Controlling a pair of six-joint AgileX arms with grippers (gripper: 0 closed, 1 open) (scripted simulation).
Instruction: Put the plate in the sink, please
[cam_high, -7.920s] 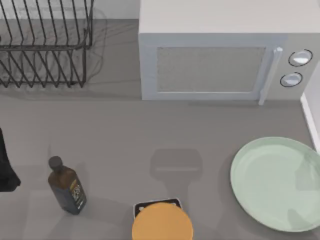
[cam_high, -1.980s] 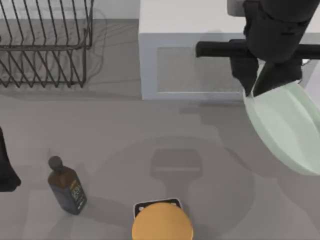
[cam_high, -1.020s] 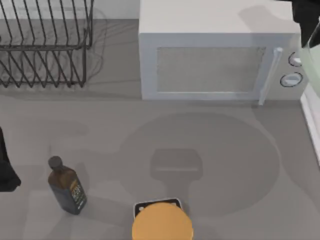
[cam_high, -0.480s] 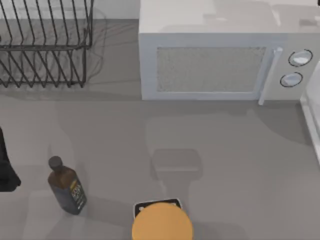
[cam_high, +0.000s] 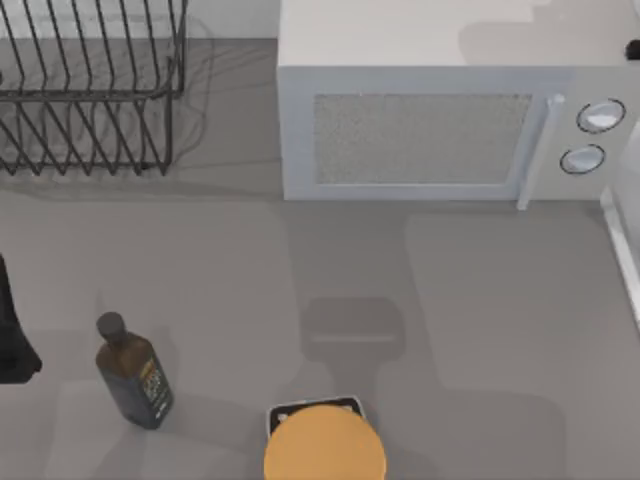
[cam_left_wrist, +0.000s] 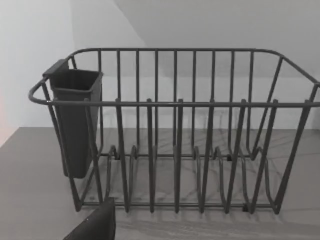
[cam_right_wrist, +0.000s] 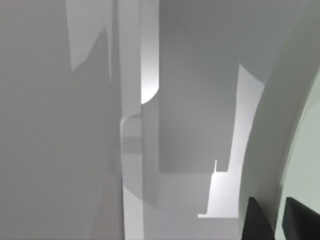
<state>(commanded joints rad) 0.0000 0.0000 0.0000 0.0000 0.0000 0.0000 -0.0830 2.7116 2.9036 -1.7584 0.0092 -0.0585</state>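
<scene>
- One small orange disc (cam_high: 325, 442) sits at the near edge of the table on a dark-edged base, roughly mid-width.
- Left of it, a dark bottle (cam_high: 133, 378) stands upright, well apart from the disc.
- At the table's left edge, level with the bottle, my left arm (cam_high: 8, 335) is parked.
- On the right edge of the table runs the thin white rim of the sink (cam_high: 618, 240), just right of the microwave's near corner.
- My right gripper (cam_right_wrist: 274, 207) is out over the sink; its wrist view looks down past the fingers onto pale basin walls and a straight white edge.
- It is closed narrow on the plate (cam_right_wrist: 306, 165): two dark fingers (cam_right_wrist: 256, 222) sit on either side of the raised rim, with a pale sliver of rim between them.
- From that grip the plate's rim curves away in a long arc, its mint-green face just beside the fingers, and the plate hangs above the basin, held at its edge.
- Farther back, a grey microwave (cam_high: 420, 135) stands with its door closed and two round knobs on its right.
- Farthest left, a black wire dish rack (cam_high: 90, 90) stands with a dark cutlery cup (cam_left_wrist: 75, 125) hung on one end.
</scene>
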